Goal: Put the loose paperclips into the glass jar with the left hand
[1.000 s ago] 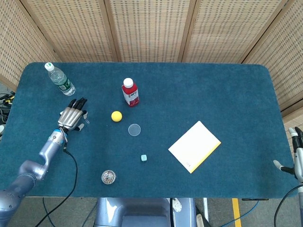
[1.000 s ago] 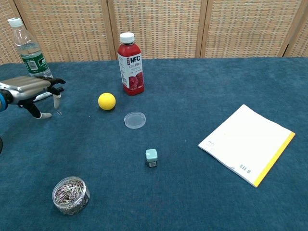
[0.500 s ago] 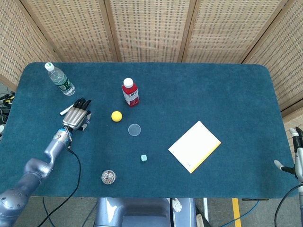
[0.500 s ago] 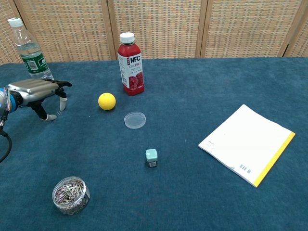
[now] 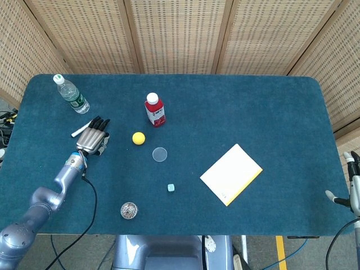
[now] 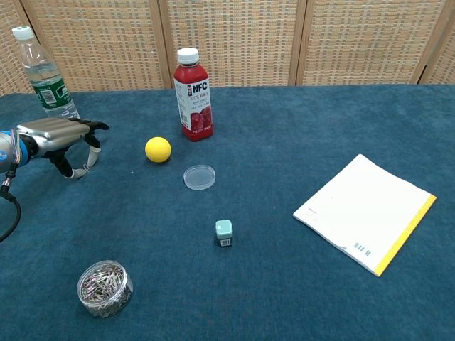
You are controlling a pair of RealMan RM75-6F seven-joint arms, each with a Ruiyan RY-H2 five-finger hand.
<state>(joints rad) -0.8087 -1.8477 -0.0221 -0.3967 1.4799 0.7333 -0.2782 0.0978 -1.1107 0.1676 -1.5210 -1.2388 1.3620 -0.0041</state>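
Pick-up step: left hand (image 6: 62, 138) pinches a loose paperclip (image 6: 84, 169); next, carry toward glass jar (image 6: 104, 288) at 5 o'clock.

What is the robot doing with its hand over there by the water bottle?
The robot's left hand is reaching down to the blue table, near the water bottle, with its fingertips at the cloth. Whether it has pinched a paperclip is too small to tell. The glass jar at the front already holds a pile of paperclips, and its lid lies off to the side. The right hand waits at the table's edge.
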